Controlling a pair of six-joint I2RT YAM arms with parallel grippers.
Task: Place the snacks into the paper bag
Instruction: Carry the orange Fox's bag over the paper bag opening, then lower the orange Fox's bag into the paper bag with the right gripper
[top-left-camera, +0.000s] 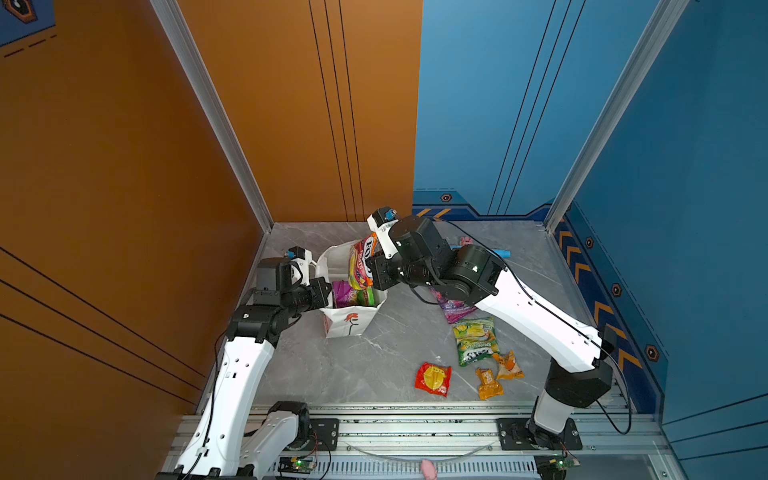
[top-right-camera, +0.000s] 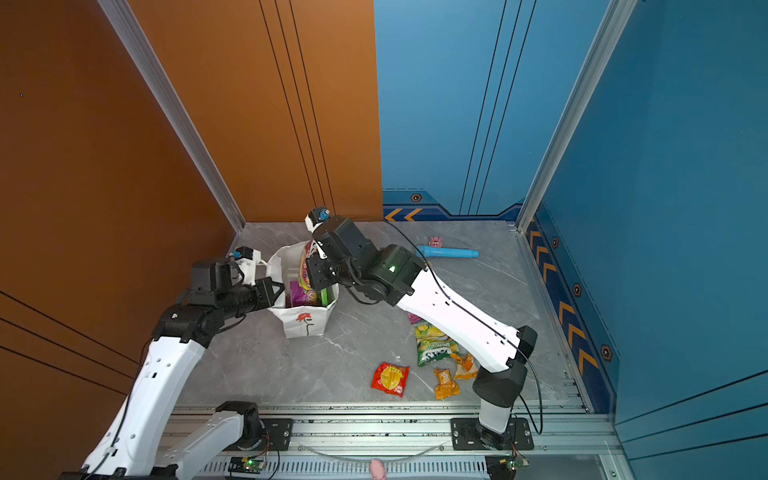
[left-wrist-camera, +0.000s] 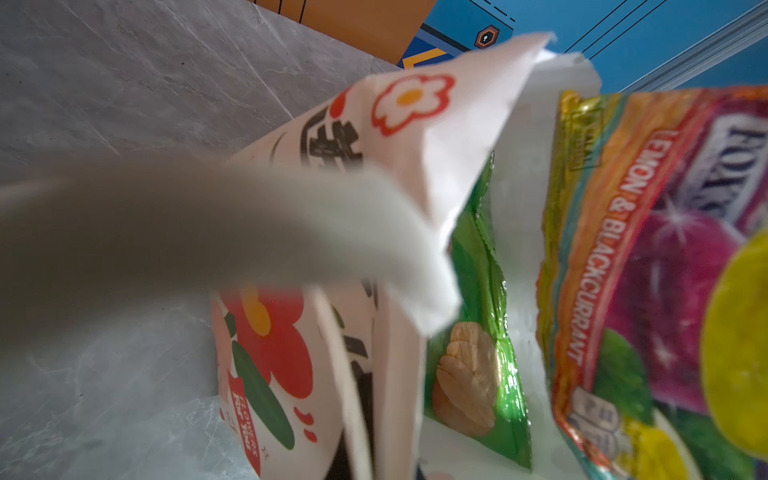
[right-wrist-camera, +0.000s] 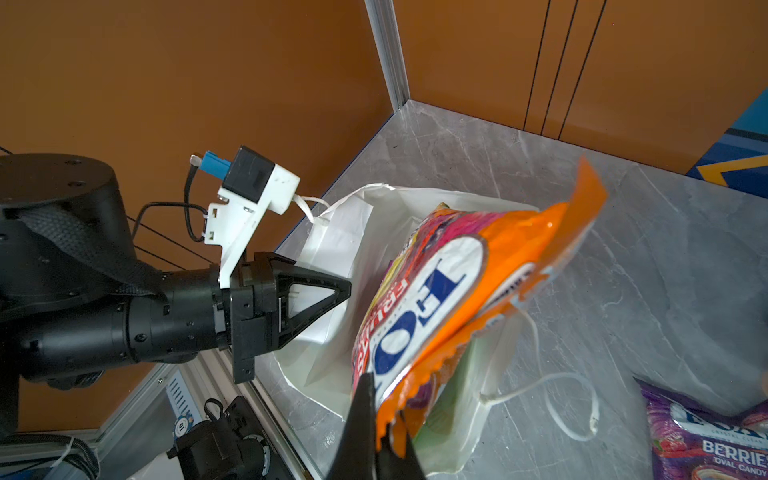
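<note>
The white paper bag (top-left-camera: 349, 322) (top-right-camera: 303, 324) (right-wrist-camera: 332, 257) stands upright at the table's back left. My left gripper (top-left-camera: 326, 291) (top-right-camera: 280, 291) (right-wrist-camera: 340, 286) is shut on its left rim (left-wrist-camera: 436, 137). My right gripper (top-left-camera: 376, 274) (top-right-camera: 316, 274) (right-wrist-camera: 384, 449) is shut on an orange candy bag (top-left-camera: 361, 262) (left-wrist-camera: 665, 270) (right-wrist-camera: 449, 291), held tilted in the bag's mouth. Inside lie a purple packet (top-left-camera: 343, 293) and a green chips bag (left-wrist-camera: 473, 353). On the table lie a purple candy bag (top-left-camera: 455, 309) (right-wrist-camera: 706, 440), a green candy bag (top-left-camera: 476, 340), a red wrapper (top-left-camera: 433, 378) and two orange-yellow wrappers (top-left-camera: 489, 382).
A blue cylinder (top-right-camera: 446, 252) and a small pink toy (top-right-camera: 435, 241) lie at the back, behind my right arm. Orange and blue walls close in the table on three sides. A metal rail (top-left-camera: 415, 428) runs along the front edge.
</note>
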